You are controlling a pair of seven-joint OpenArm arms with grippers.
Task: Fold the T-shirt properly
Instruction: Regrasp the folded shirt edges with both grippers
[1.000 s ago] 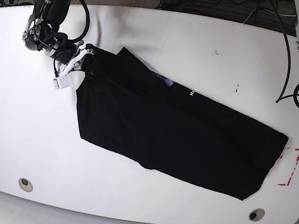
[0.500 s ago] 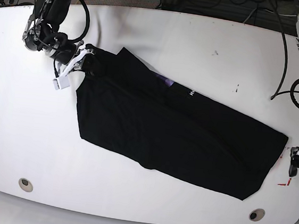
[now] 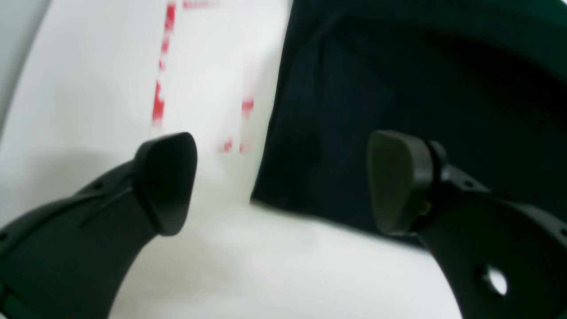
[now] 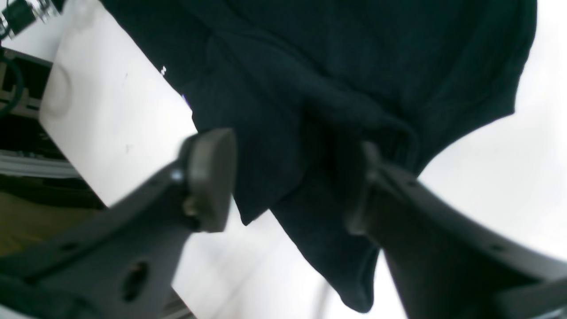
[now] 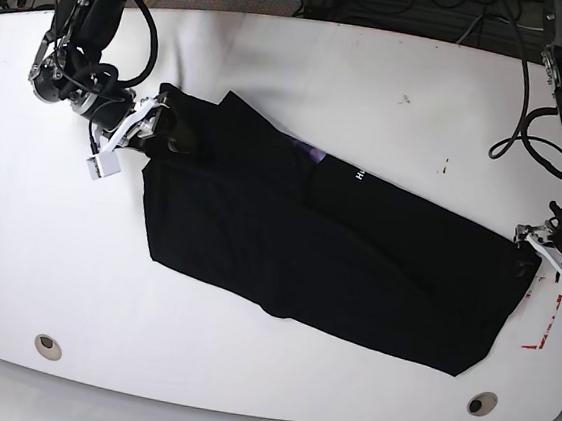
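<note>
The black T-shirt [image 5: 337,247] lies flat and slanted across the white table [image 5: 47,236], from upper left to lower right. White lettering [image 5: 359,176] and a purple patch [image 5: 314,155] show near its upper edge. My right gripper [image 5: 154,129] is at the shirt's upper-left corner. In the right wrist view it [image 4: 288,186] is open, with a bunched fold of the shirt [image 4: 354,53] between its fingers. My left gripper [image 5: 543,248] is at the shirt's right corner. In the left wrist view it [image 3: 279,181] is open and straddles the shirt's edge [image 3: 421,79].
Red tape marks [image 5: 545,334] lie on the table by the shirt's right corner, and also show in the left wrist view [image 3: 159,88]. Two round grommets [image 5: 47,346] [image 5: 482,404] sit near the front edge. Cables [image 5: 462,18] run behind the table.
My left gripper has moved down and inward from the table's right edge to the shirt's right corner. My right gripper has shifted slightly at the upper-left corner. The shirt lies as before.
</note>
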